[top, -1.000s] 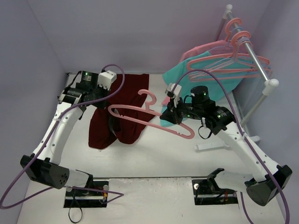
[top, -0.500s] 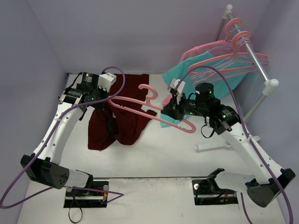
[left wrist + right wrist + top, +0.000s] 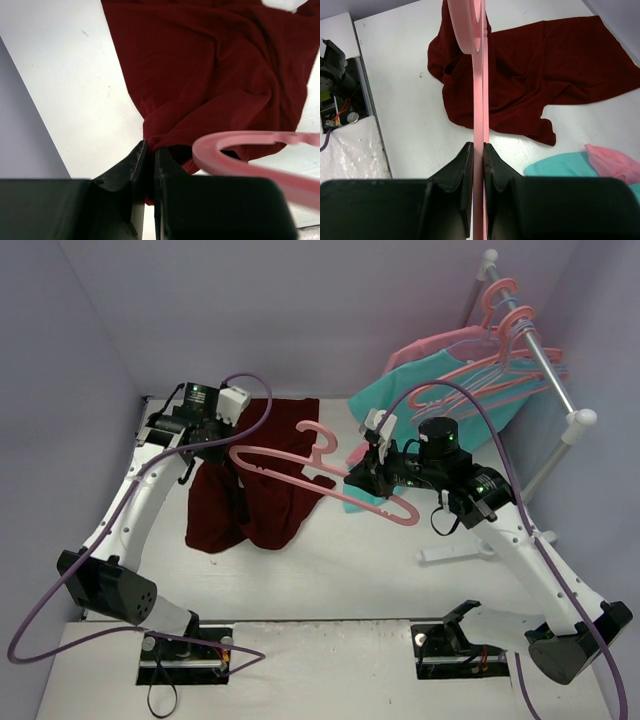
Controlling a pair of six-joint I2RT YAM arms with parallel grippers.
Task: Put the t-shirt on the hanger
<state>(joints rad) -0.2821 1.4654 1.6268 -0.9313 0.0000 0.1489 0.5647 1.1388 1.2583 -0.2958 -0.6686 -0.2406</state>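
Two arms share this step. At left, our left gripper (image 3: 150,152) is clenched on a fold of the t-shirt (image 3: 262,502), whose remainder drapes onto the table (image 3: 330,575). Mid-scene, the hanger (image 3: 285,464) hovers over the shirt, our right gripper (image 3: 479,150) clamped on its bar. We judge the hanger tip could miss the opening, or the fold could slip. We count one t-shirt and one held hanger. On the rack (image 3: 548,365) hang at least two spare hangers (image 3: 490,375), one teal garment (image 3: 385,405) and one pink garment (image 3: 425,350).

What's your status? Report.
Left fingers shut on t-shirt. Right fingers shut on hanger. Hanger tip beside left grip, not yet inside shirt. Nothing in the way.
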